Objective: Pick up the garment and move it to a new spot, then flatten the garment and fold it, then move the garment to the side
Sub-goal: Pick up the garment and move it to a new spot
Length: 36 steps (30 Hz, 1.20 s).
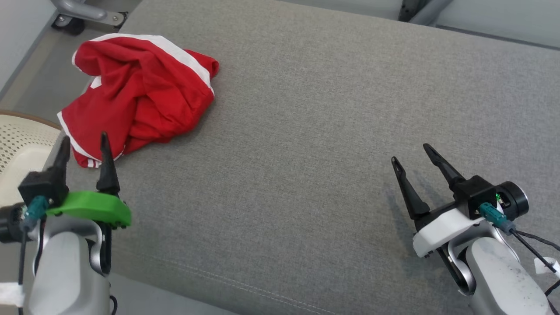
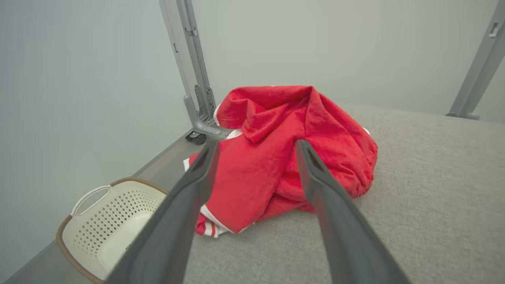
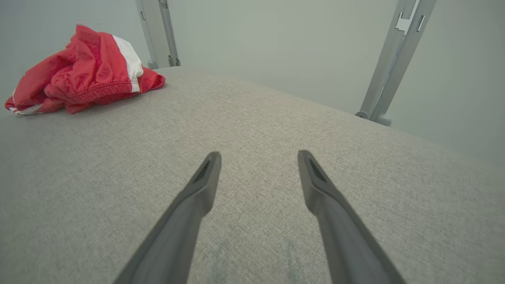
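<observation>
Grey upholstered surface holds the crumpled red garment at its far-left edge, beside a laundry basket. The left gripper, fingers apart, hovers just before it; a shallow pinch might snag one layer and spill the garment off the edge. The right gripper, also spread, sits well apart.

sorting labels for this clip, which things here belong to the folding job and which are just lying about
Job: red garment, crumpled at the far left of the grey padded surface; left gripper, open, close to it; right gripper, open, over bare padding.
Lying about: white laundry basket on the floor; grey metal frame posts.
</observation>
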{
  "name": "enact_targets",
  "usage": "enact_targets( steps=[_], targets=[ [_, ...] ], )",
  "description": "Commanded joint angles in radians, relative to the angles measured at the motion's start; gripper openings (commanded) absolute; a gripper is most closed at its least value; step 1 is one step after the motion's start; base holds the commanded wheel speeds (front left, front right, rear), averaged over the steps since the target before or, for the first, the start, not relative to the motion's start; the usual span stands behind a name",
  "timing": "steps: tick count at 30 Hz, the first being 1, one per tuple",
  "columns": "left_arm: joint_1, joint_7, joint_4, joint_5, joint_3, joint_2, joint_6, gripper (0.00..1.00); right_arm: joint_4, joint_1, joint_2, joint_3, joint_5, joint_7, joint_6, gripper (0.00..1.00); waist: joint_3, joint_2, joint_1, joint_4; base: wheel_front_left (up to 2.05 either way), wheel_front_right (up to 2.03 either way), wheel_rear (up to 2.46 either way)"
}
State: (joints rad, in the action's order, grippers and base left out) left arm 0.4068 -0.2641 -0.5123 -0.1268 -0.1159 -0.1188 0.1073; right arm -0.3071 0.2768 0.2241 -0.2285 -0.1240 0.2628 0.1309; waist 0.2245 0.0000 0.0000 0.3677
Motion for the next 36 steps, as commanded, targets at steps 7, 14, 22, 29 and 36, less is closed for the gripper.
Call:
enact_targets(
  steps=[7,14,22,29,36],
  targets=[
    [0.196,-0.001,-0.111,-0.010,0.016,-0.060,0.020,1.00,0.022,0.025,0.040,0.011,-0.014,0.003,0.000,1.00,0.128,0.0000,0.0000,-0.106,0.00,0.00,0.00],
    [0.336,0.000,-0.250,-0.039,0.043,-0.122,0.024,1.00,0.039,0.053,0.055,0.010,-0.025,0.003,0.000,1.00,0.188,0.0000,0.0000,-0.174,0.00,0.00,0.00],
    [0.444,-0.001,-0.435,-0.094,0.042,-0.164,0.002,1.00,0.044,0.066,0.055,0.023,-0.033,0.003,0.000,1.00,0.232,0.0000,0.0000,-0.230,0.00,0.00,0.00],
    [0.497,-0.001,-0.538,-0.118,0.009,-0.179,-0.026,0.99,0.044,0.083,0.049,0.023,-0.042,0.003,0.000,1.00,0.250,0.0000,0.0000,-0.264,0.00,0.00,0.00],
    [0.454,-0.001,-0.474,-0.082,0.002,-0.187,-0.082,0.00,0.031,0.080,0.022,0.031,-0.047,0.003,0.000,1.00,0.217,0.0000,0.0000,-0.277,0.00,0.00,0.00]
  ],
)
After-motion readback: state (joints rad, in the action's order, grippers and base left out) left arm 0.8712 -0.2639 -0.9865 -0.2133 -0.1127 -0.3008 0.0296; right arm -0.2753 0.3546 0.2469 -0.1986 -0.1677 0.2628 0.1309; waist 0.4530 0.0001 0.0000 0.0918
